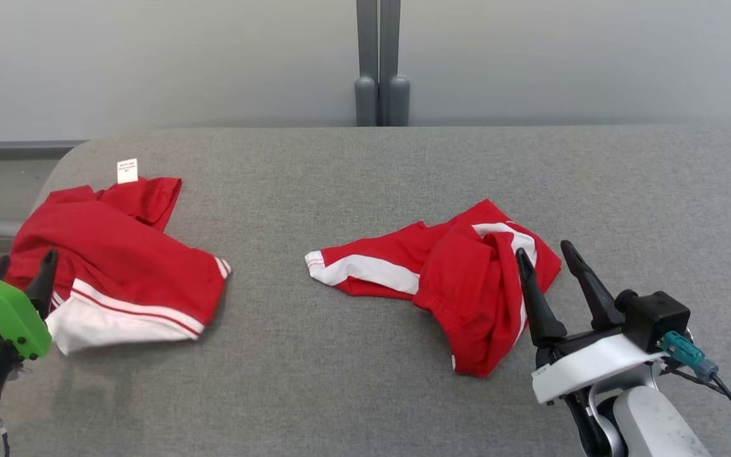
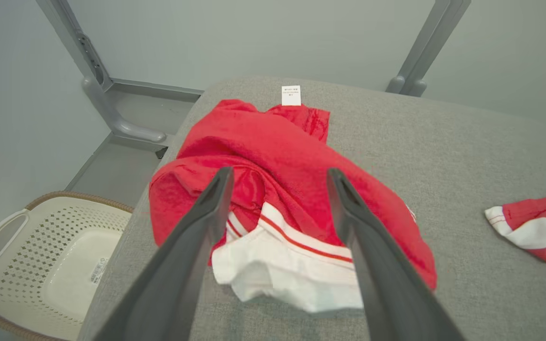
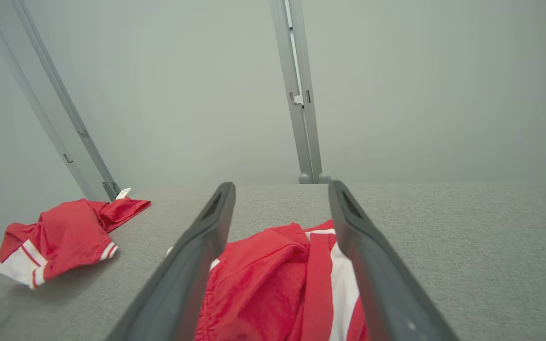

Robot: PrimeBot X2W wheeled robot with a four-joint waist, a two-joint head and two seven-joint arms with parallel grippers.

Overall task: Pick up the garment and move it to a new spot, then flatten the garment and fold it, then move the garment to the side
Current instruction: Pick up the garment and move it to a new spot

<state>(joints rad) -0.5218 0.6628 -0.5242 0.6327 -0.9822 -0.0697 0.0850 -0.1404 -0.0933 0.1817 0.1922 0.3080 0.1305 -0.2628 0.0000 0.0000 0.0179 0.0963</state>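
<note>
Left end effector (image 2: 280,175): fingers wide apart, empty, over left garment (image 2: 277,142). Right end effector (image 3: 280,187): wide apart, empty, over right garment (image 3: 263,274).

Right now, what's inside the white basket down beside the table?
Inside the basket I can see its pale bottom with a small sticker, and no clothes. The table covers one side of it, so that part stays hidden.
</note>
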